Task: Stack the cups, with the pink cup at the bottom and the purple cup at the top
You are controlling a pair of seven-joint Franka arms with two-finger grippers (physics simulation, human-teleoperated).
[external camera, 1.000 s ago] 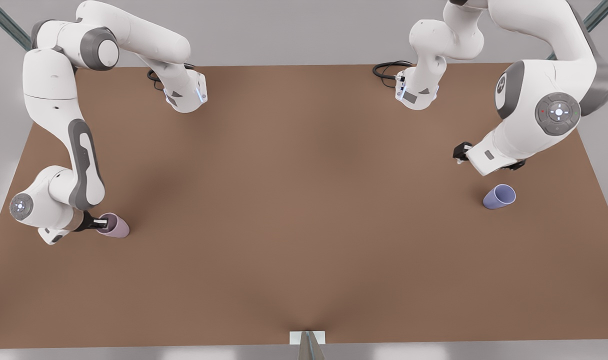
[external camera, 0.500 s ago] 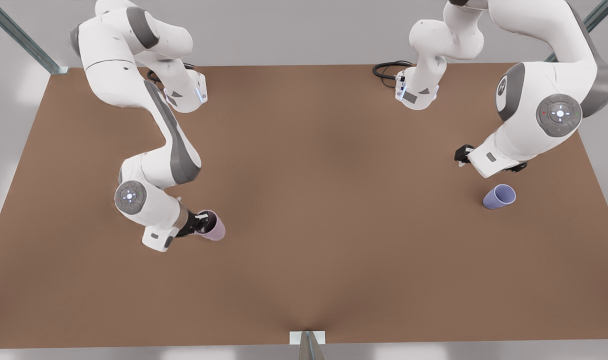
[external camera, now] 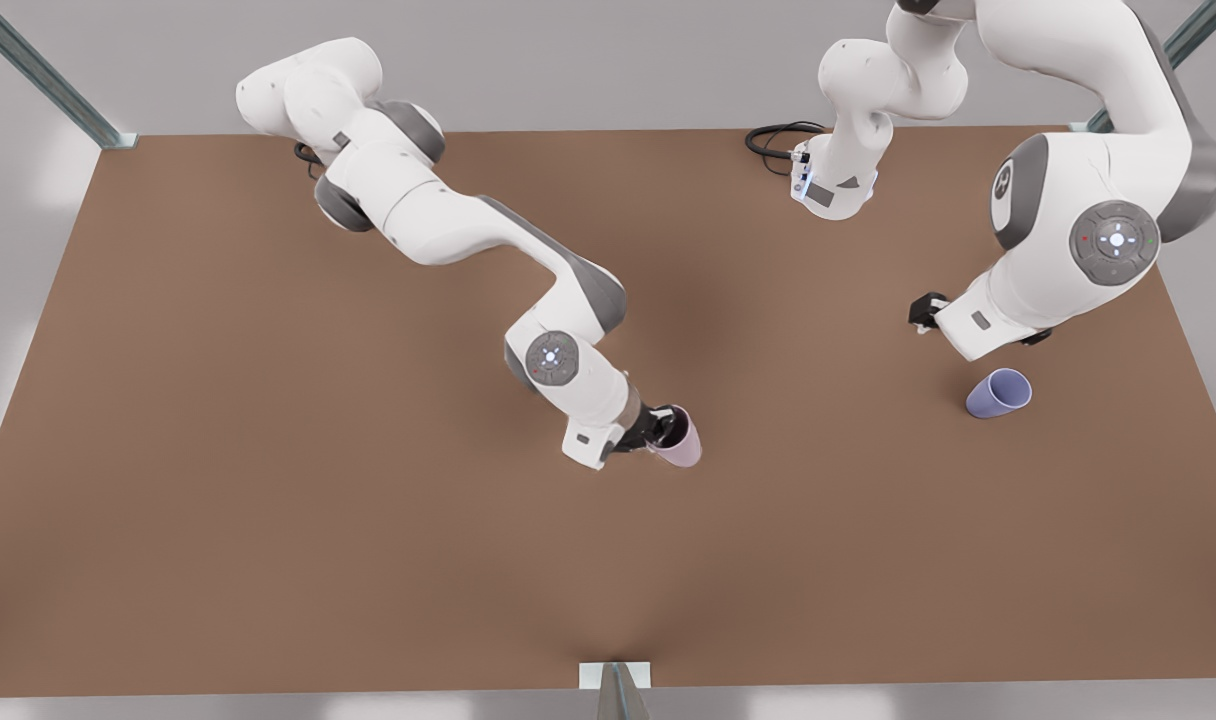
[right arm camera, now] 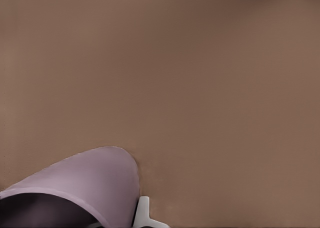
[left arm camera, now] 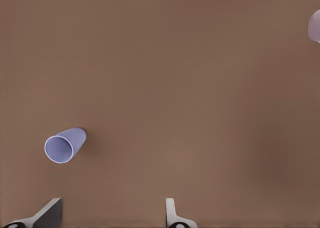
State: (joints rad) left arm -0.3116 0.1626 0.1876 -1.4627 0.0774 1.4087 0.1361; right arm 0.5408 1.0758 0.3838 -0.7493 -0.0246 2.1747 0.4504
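The pink cup [external camera: 680, 441] is held near the middle of the brown counter [external camera: 268, 500] by the right hand [external camera: 658, 428], which is clamped on the cup's rim, one finger [right arm camera: 142, 214] being seen against the outer wall in the right wrist view. The purple cup [external camera: 998, 392] stands on the counter toward the front view's right, well apart from the pink one, with the left hand [external camera: 928, 310] hovering near it; in the left wrist view two fingertips [left arm camera: 172, 215] are seen spread apart, with nothing between them. The step in hand is judged to be the placing of the pink cup as the base of the stack. It is best done if the cup is set down upright and flat on a bare stretch of counter within reach of both arms, lowered until its base is seated, and only then released, so that it is not tipped by the withdrawing finger. The mouth should be left facing up and unobstructed for the purple cup to be nested in. Whether the pink cup's base is touching the counter or is carried just above it cannot be told. The finger inside the cup is hidden by its wall, and in the front view the left hand's fingers are largely covered by the wrist.
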